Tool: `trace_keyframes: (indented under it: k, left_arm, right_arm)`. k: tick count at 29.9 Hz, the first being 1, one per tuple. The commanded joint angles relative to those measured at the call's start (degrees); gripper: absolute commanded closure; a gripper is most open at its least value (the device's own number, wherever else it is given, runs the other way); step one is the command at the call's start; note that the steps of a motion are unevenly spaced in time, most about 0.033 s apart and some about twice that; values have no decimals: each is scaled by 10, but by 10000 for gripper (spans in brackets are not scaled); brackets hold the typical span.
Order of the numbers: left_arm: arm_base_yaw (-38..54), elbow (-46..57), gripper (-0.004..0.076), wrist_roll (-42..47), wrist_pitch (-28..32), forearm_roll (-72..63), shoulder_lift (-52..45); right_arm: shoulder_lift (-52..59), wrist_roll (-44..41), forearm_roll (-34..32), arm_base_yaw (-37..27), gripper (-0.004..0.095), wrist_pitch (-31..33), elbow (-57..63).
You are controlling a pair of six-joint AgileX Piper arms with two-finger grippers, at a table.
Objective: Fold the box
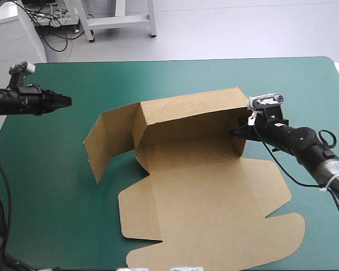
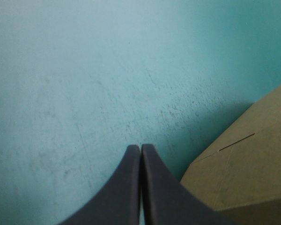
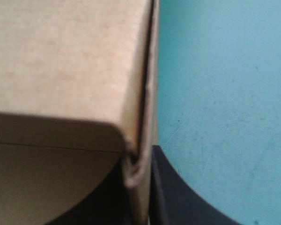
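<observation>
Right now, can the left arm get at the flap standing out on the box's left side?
Probably yes: the left gripper is shut on nothing, and only bare teal-green cover lies between it and the flap.

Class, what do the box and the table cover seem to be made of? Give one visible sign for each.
The box: brown cardboard, matte; crisp fold lines, cut slot, doubled edge. The table cover: teal-green, smooth matte sheet with faint scuffs, perhaps rubber or vinyl.
</observation>
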State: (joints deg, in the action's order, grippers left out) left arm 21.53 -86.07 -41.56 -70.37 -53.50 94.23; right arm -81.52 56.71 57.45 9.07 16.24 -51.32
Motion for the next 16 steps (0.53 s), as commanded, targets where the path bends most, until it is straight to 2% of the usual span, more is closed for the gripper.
trace_keyframes:
  k: [1, 6, 9, 12, 13, 16]
  left_arm:
    - [32, 40, 756, 4, -6, -89, -25]
    - [46, 79, 756, -8, -10, -73, -25]
    - [46, 84, 756, -8, -10, -68, -25]
    - [46, 87, 756, -6, -8, -74, -25]
    - [46, 87, 756, -6, -8, -74, -25]
    - [46, 87, 756, -6, -8, -74, -25]
  right_arm:
    - [10, -12, 14, 0, 912, 0, -16]
    - [10, -30, 14, 0, 912, -7, -16]
    - [10, -92, 1, 0, 910, 15, -25]
    - [10, -210, -92, -1, 910, 80, -59]
    - [10, -279, -147, -1, 910, 107, -81]
    - [10, -417, -273, -1, 910, 172, -144]
